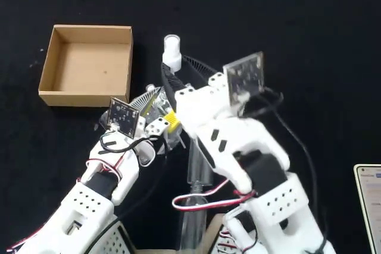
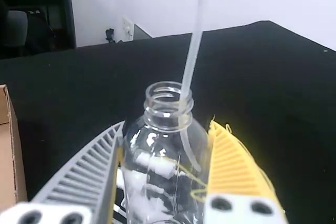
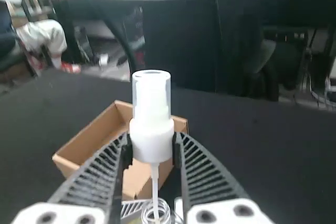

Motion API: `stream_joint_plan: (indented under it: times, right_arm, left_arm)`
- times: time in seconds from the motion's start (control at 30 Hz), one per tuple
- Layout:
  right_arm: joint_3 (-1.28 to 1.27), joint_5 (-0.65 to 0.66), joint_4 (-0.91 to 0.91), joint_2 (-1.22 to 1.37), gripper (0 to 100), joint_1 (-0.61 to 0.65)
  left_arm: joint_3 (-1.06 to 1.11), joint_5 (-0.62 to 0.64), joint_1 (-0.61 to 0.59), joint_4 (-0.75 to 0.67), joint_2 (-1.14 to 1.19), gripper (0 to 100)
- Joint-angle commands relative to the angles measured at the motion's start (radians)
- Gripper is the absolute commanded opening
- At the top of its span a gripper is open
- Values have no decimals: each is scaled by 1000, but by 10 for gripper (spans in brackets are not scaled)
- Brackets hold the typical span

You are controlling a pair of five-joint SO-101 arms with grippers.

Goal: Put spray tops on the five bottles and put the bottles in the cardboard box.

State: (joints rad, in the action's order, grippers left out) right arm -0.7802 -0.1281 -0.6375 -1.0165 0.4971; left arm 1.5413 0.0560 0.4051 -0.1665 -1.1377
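From the high view you could make out little of the clear bottle (image 2: 160, 108), because the left arm (image 1: 101, 188) and right arm (image 1: 250, 159) met over it. Your left wrist view cut it off below the shoulder and also lost the head of the spray top (image 3: 151, 121) beyond its edge. (Some clear shapes (image 1: 195, 173) lay under the right arm near the front of the worktop (image 1: 321, 34); you could not have told what they were.)

The bottle stood upright, long axis vertical, open neck pointing up. Your left hand (image 2: 167, 128) was closed on its shoulders, with the grey finger (image 2: 89, 171) on one side and the yellow finger (image 2: 233, 166) on the other, both touching the plastic. Your right hand (image 3: 152, 140) was clamped on the white spray top's collar, its two black fingers (image 3: 102, 177) pressed against either side. The spray top was upright too, cap uppermost, held above the neck and not seated on it. Its dip tube (image 2: 190, 61) ran down, slightly slanted, through the mouth and into the bottle. The cardboard box (image 1: 86, 63) sat open-topped on the worktop, beyond the left arm and apart from both hands.
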Motion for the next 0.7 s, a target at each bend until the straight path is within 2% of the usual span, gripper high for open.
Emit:
stream_joint_plan:
  times: [0.0, 0.4, 0.67]
  right_arm:
    - [151, 12, -92, 79, 15, -14]
    - [147, 14, -269, 38, 15, -18]
    - [-1, 14, -133, 54, 15, -15]
  left_arm:
    - [-18, 0, 4, -23, -15, 127]
    - [-19, 0, 1, -23, -15, 127]
    - [-18, 0, 10, -23, -17, 127]
